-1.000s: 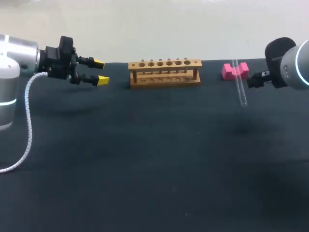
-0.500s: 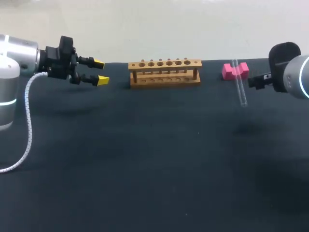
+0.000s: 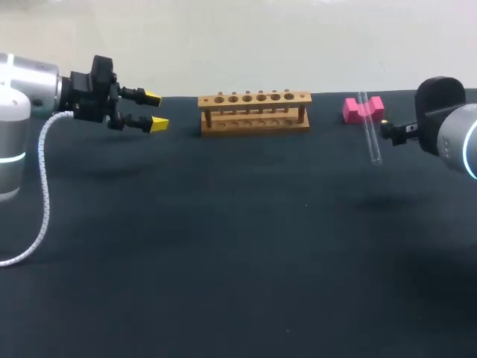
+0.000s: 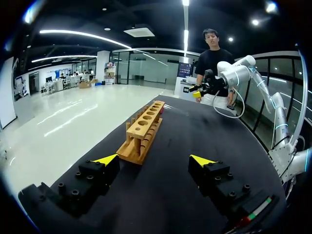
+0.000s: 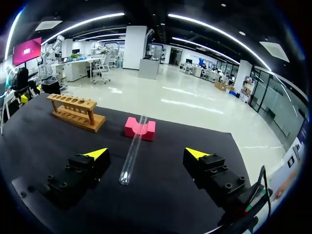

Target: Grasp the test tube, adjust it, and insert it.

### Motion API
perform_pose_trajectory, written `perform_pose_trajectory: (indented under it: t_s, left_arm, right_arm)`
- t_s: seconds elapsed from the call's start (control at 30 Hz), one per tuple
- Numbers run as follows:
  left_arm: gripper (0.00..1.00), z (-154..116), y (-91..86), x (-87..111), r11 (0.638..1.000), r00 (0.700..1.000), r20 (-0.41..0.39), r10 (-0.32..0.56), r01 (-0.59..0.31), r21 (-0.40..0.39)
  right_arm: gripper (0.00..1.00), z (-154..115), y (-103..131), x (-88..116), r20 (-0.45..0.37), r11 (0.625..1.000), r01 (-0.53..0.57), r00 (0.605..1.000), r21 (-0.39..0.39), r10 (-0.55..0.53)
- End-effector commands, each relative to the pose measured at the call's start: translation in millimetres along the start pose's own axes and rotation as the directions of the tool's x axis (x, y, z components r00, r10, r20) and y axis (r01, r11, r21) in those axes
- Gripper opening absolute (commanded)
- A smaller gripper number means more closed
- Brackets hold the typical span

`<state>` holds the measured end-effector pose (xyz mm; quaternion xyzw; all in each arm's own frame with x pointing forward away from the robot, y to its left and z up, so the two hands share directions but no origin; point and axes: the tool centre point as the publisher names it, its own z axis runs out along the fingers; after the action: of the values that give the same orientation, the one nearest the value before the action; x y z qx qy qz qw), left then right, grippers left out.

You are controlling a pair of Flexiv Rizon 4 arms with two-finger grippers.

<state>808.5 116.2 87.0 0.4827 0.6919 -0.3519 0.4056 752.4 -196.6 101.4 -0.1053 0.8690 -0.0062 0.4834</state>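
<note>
- Wooden test tube rack (image 3: 254,112) at 12 o'clock on the black table (image 3: 238,261), standing near the far edge, long side facing the head camera, six round holes in a row along its top bar.
- Pink notched block (image 3: 363,110) at about 1 o'clock, well apart from the rack, cradling the far end of the test tube (image 3: 369,130) in its groove.
- Clear glass tube laid roughly along the 12-to-6 line, upper end on the block, lower end down at the table toward 6 o'clock.
- Left gripper (image 3: 155,110) at 10 o'clock, raised above the table beside the rack's 9 o'clock end, yellow tips spread wide, holding and touching nothing.
- Seen from the left wrist, the same gripper (image 4: 155,161) wide apart over bare tabletop, with the rack (image 4: 144,131) ahead, its near end close to one finger.
- Right gripper (image 5: 146,153) at 2 o'clock, likewise opened wide and holding nothing.
- From the right wrist, tube (image 5: 134,146) lying between the spread fingers, nearer one of them, touched by neither; block (image 5: 140,128) just ahead, rack (image 5: 75,112) farther off to the side.
</note>
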Motion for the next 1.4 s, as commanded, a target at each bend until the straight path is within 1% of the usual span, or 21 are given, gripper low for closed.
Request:
perform_pose_trajectory:
  t_s: [0.03, 0.13, 0.23, 0.3, 0.37, 0.5, 0.57, 0.7, 0.83, 0.97, 1.4]
  left_arm:
    - [1.0, 0.1, 0.6, 1.3, 1.0, 1.0, 0.004, 0.003, -0.003, 0.001]
    - [1.0, 0.1, 0.6, 1.3, 1.0, 1.0, 0.004, 0.003, -0.003, 0.001]
    - [1.0, 0.1, 0.6, 1.3, 1.0, 1.0, 0.004, 0.003, -0.003, 0.001]
    - [1.0, 0.1, 0.6, 1.3, 1.0, 1.0, 0.004, 0.003, -0.003, 0.001]
    - [1.0, 0.1, 0.6, 1.3, 1.0, 1.0, 0.004, 0.003, -0.003, 0.001]
    - [1.0, 0.1, 0.6, 1.3, 1.0, 1.0, 0.004, 0.003, -0.003, 0.001]
    - [1.0, 0.1, 0.6, 1.3, 1.0, 1.0, 0.004, 0.003, -0.003, 0.001]
    - [1.0, 0.1, 0.6, 1.3, 1.0, 1.0, 0.004, 0.003, -0.003, 0.001]
    - [1.0, 0.1, 0.6, 1.3, 1.0, 1.0, 0.004, 0.003, -0.003, 0.001]
    - [1.0, 0.1, 0.6, 1.3, 1.0, 1.0, 0.004, 0.003, -0.003, 0.001]
    - [1.0, 0.1, 0.6, 1.3, 1.0, 1.0, 0.004, 0.003, -0.003, 0.001]
  right_arm:
    - [1.0, 23.0, 9.8, -3.0, 0.647, 1.0, -0.004, 0.762, -0.026, 0.02]
    - [1.0, 33.7, 17.5, -5.7, 0.638, 0.998, -0.015, 0.768, -0.057, 0.048]
    - [1.0, 44.6, 23.4, -5.7, 0.612, 0.996, -0.025, 0.788, -0.084, 0.071]
    - [1.0, 50.5, 25.6, -6.4, 0.601, 0.994, -0.049, 0.794, -0.094, 0.096]
    - [1.0, 55.4, 26.6, -7.2, 0.592, 0.993, -0.074, 0.798, -0.095, 0.116]
    - [1.0, 67.3, 29.0, -4.6, 0.559, 0.992, -0.08, 0.82, -0.102, 0.124]
    - [1.0, 72.0, 30.5, -2.8, 0.556, 0.99, -0.093, 0.82, -0.103, 0.135]
    - [1.0, 82.7, 34.7, 1.7, 0.534, 0.987, -0.101, 0.832, -0.122, 0.152]
    - [1.0, 94.3, 38.3, 5.9, 0.533, 0.982, -0.116, 0.827, -0.149, 0.178]
    - [1.0, 108.0, 39.0, 13.0, 0.521, 0.977, -0.127, 0.83, -0.169, 0.198]
    - [1.0, 130.0, 33.4, 20.5, 0.5, 0.967, -0.148, 0.834, -0.205, 0.233]
